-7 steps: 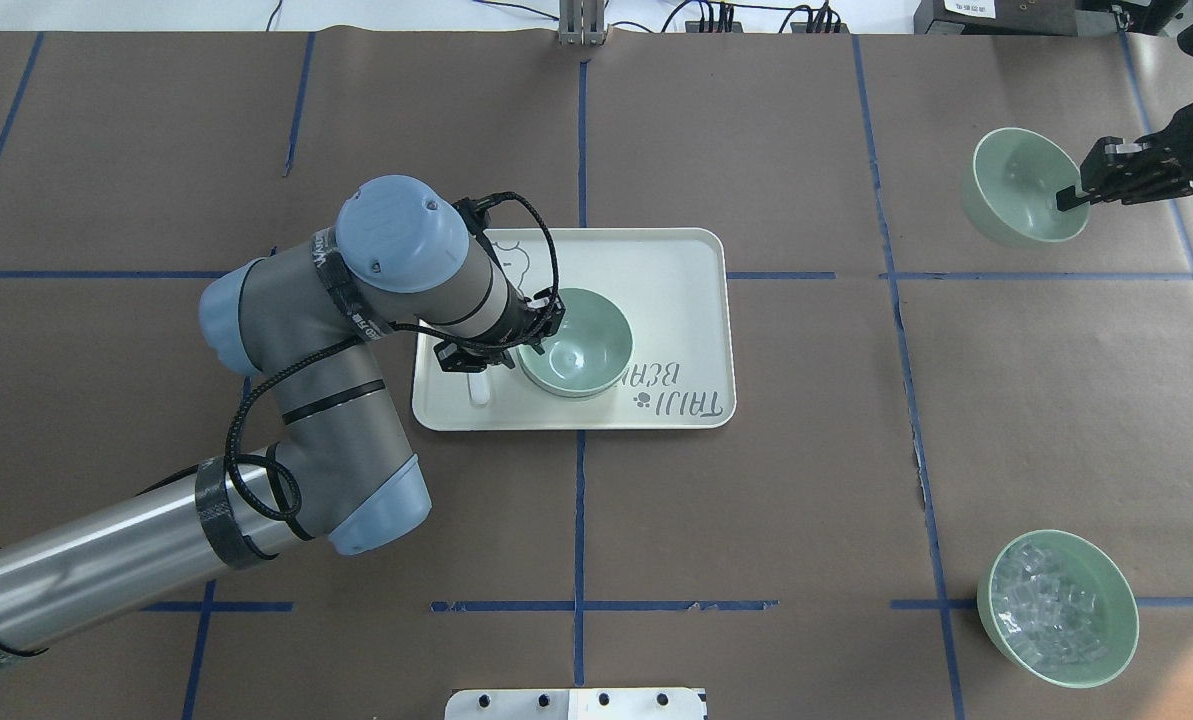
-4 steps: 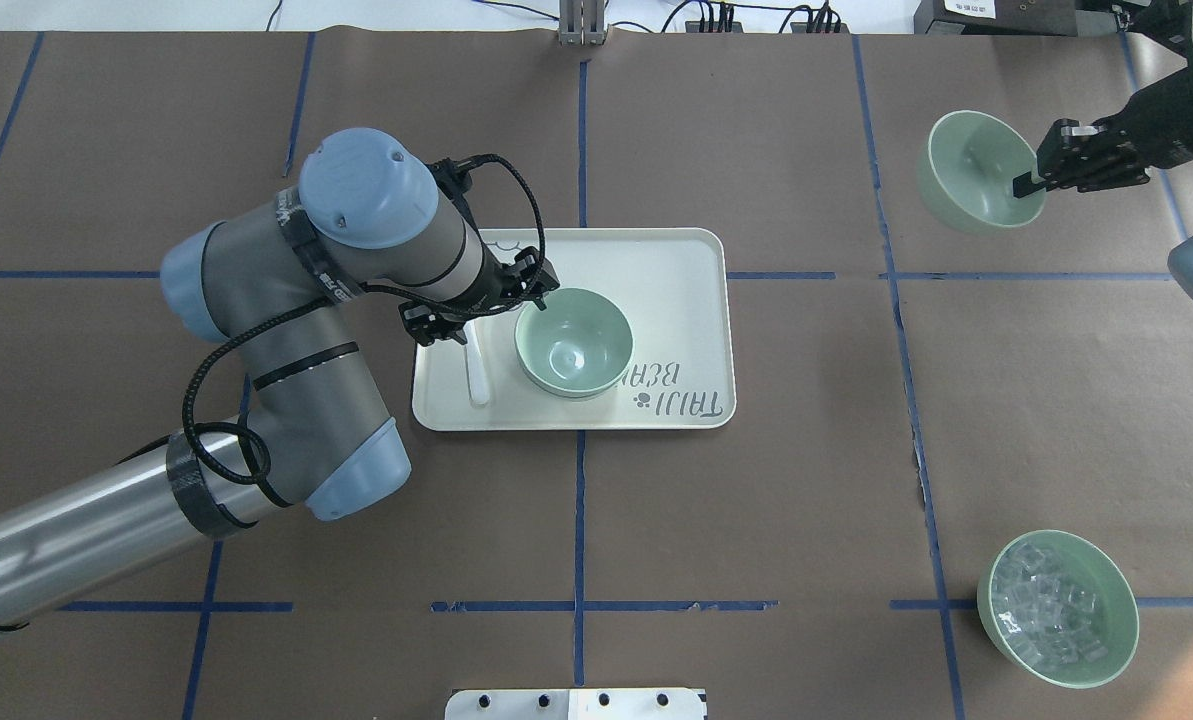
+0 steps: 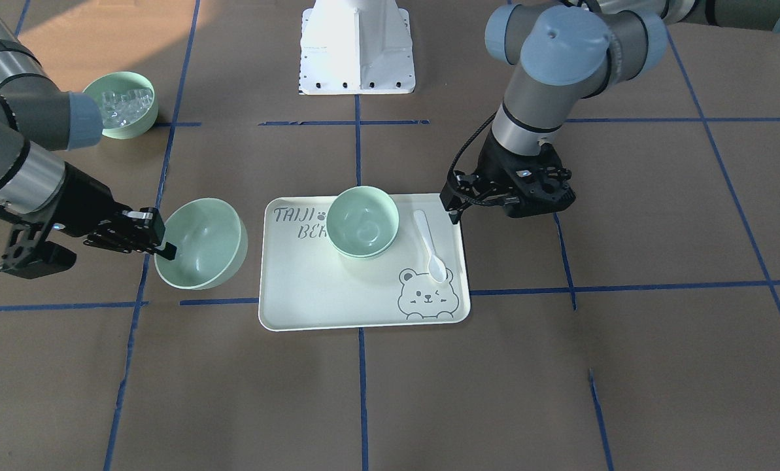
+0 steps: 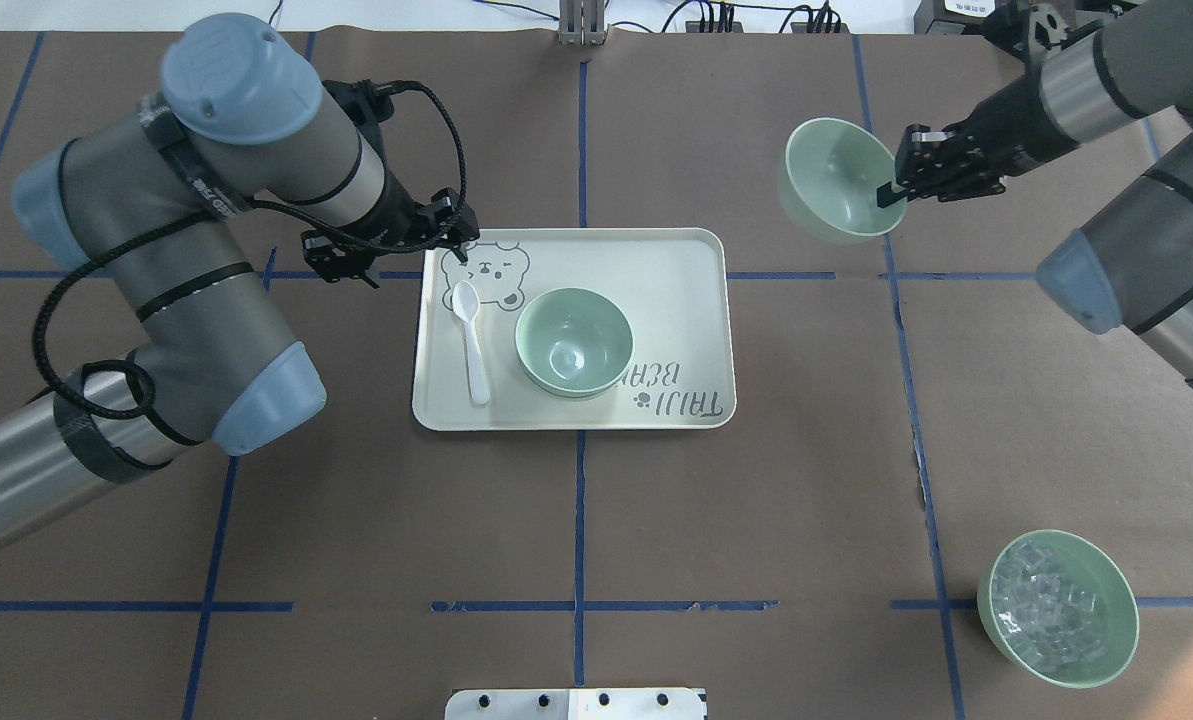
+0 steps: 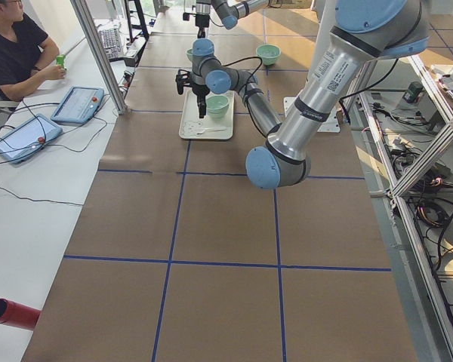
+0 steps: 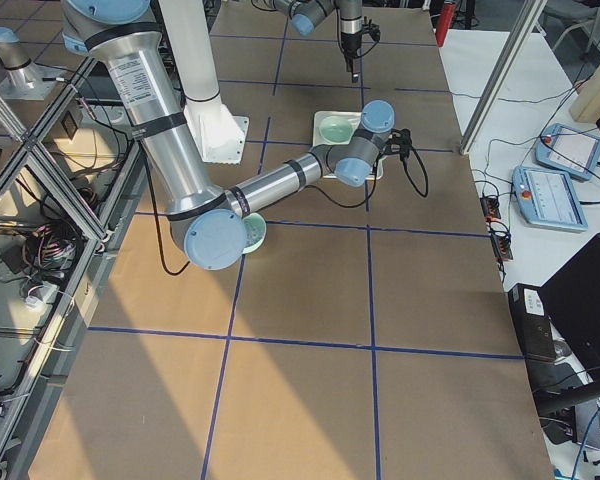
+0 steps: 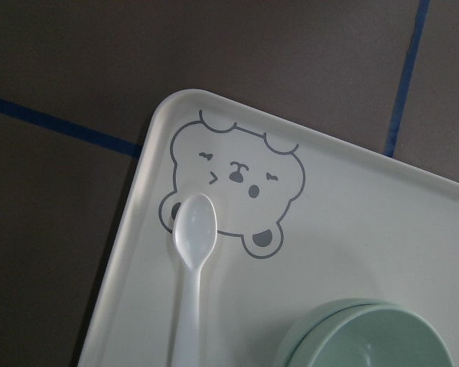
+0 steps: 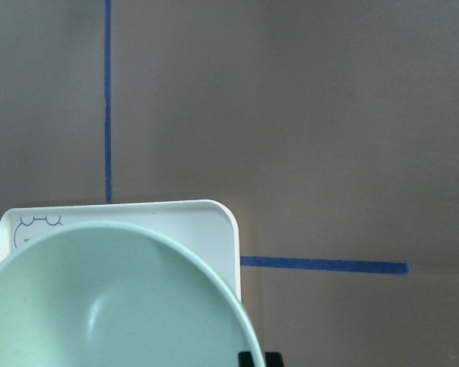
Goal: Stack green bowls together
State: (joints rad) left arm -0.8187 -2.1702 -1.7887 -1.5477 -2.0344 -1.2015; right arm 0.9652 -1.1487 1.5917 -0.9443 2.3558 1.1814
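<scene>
Mint-green bowl [image 4: 834, 182] hangs pinched at its rim in your right tool [image 4: 889, 194], beside the tray [image 4: 678, 258]. Next, centre it over the tray's bowl [image 4: 573, 343] and lower. The left tool [image 4: 459, 249] is spread.

In the left wrist view, the bottom edge cuts off the nested pale mint-green round plastic bowls [image 7: 367, 336] and the handle of the white plastic spoon [image 7: 193, 260]. Of the lower of the two, only a thin rim shows. In the right wrist view, the held pale mint-green round plastic bowl [image 8: 115, 306] runs out at the bottom edge and covers most of the cream rectangular tray [image 8: 206, 222]. Of the right end effector [image 8: 258, 359], only dark tips show there. The left end effector [image 4: 459, 246] has its fingers spread wide. In the exterior right view, the green bowl with clear cubes [image 6: 255, 232] is half behind the near arm
</scene>
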